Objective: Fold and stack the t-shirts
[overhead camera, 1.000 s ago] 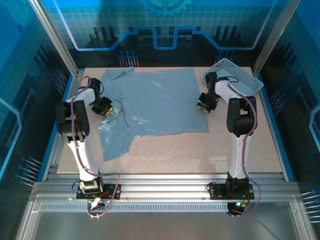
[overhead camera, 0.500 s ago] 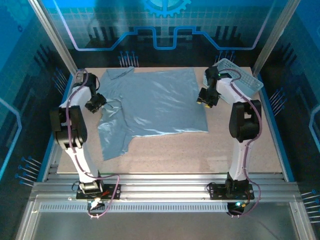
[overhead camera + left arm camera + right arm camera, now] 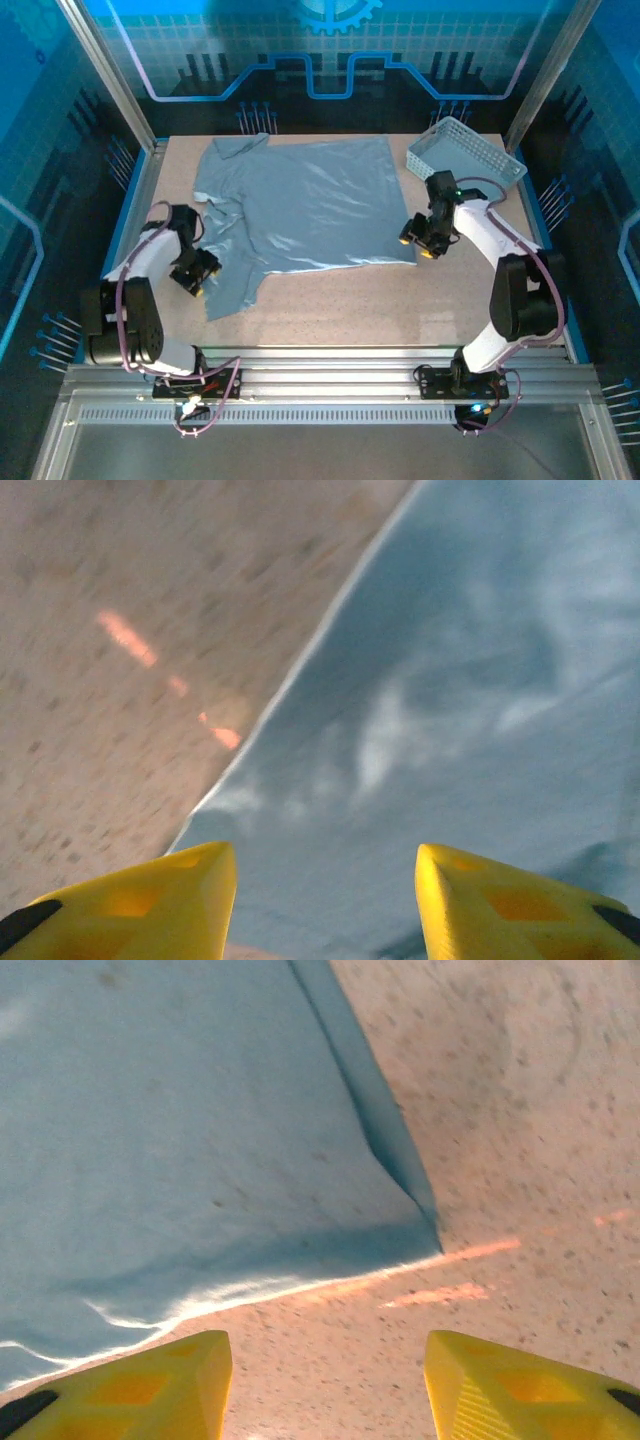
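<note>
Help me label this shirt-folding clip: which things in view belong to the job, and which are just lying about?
Belongs to the job:
- t-shirt, pale grey-blue, spread flat
- left claw, open over the shirt's left edge
- right claw, open by the shirt's near right corner

Just lying about:
- white lattice basket, at the far right

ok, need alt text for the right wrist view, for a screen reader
A corner of a pale blue t-shirt lies flat on a speckled beige table, with a narrow fold along the shirt's right edge. At the bottom of the frame, the right end effector shows two yellow fingers standing apart, holding nothing.
</note>
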